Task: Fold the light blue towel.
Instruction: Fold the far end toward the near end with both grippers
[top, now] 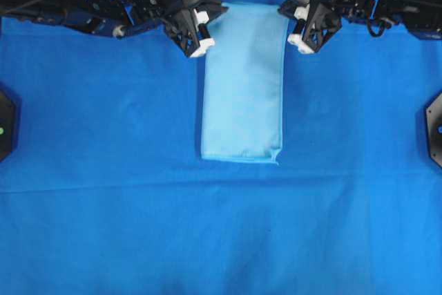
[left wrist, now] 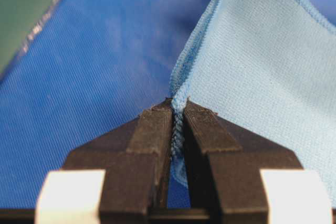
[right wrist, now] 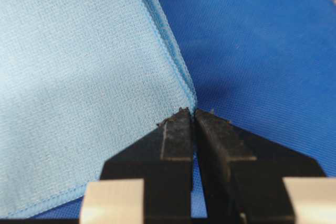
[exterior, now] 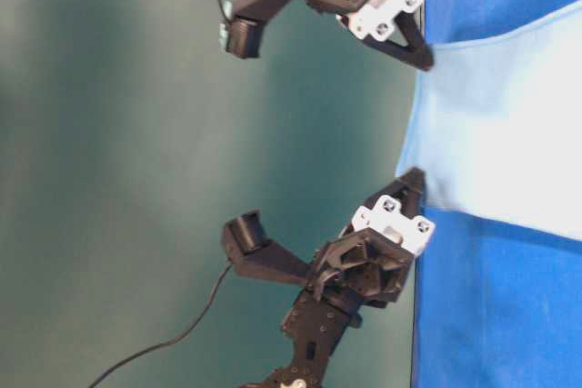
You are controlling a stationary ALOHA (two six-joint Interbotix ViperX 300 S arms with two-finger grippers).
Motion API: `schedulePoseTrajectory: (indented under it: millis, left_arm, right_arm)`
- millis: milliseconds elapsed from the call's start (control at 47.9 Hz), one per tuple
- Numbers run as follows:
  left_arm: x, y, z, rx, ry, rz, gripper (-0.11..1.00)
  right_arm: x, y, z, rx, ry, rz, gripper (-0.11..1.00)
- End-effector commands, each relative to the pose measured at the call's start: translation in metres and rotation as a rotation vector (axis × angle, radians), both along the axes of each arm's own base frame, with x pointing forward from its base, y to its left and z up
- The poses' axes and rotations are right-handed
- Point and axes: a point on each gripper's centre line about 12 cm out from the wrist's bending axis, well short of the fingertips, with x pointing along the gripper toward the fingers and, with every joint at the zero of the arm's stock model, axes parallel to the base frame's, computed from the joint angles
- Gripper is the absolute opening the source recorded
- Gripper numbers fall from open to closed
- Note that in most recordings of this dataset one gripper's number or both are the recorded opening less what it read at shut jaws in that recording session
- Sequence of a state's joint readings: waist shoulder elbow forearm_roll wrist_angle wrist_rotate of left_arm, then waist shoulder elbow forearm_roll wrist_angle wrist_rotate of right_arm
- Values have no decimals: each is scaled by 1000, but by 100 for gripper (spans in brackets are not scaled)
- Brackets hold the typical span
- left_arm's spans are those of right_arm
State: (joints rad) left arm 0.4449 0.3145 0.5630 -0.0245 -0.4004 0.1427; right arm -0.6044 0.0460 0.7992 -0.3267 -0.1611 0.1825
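Note:
The light blue towel point(top: 243, 81) lies as a long, narrow folded strip on the dark blue sheet, running from the far end of the table toward its middle. My left gripper point(top: 205, 32) is shut on the towel's far left corner, and the left wrist view shows the hem point(left wrist: 177, 124) pinched between the black jaws. My right gripper point(top: 291, 27) is shut on the far right corner point(right wrist: 190, 100). In the table-level view, the towel's far edge point(exterior: 414, 124) spans between the two grippers.
The dark blue sheet point(top: 103, 170) covers the whole table. Black fixtures stand at the left edge point(top: 5, 126) and the right edge point(top: 435, 129). The arms reach in from the left and right sides, with a cable point(exterior: 164, 343) trailing behind one.

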Motion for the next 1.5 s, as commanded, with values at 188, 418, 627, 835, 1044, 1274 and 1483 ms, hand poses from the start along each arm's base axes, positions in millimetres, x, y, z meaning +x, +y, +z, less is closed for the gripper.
schedulePoseTrajectory:
  millis: [188, 418, 627, 835, 1044, 1274, 1483]
  left_arm:
    - [1, -7, 18, 17, -36, -15, 2]
    - [0, -32, 36, 33, -63, -68, 2]
    - [-6, -74, 53, 66, -74, -170, 2]
    - [-17, -126, 43, 44, -41, -289, 2]
    - [-25, -174, 32, -8, -13, -390, 2]
    - [-24, -211, 10, -46, 38, -472, 2]
    - [-22, -221, -15, -103, 87, -467, 2]
  right_arm:
    - [4, 7, 16, -21, -39, 17, 3]
    - [9, 30, 38, -33, -60, 64, 3]
    - [11, 73, 58, -19, -48, 147, 3]
    - [12, 121, 51, 54, -28, 232, 3]
    - [13, 162, 39, 126, 0, 305, 3]
    - [20, 186, 12, 199, 48, 327, 3]
    - [28, 200, -8, 236, 62, 333, 3]
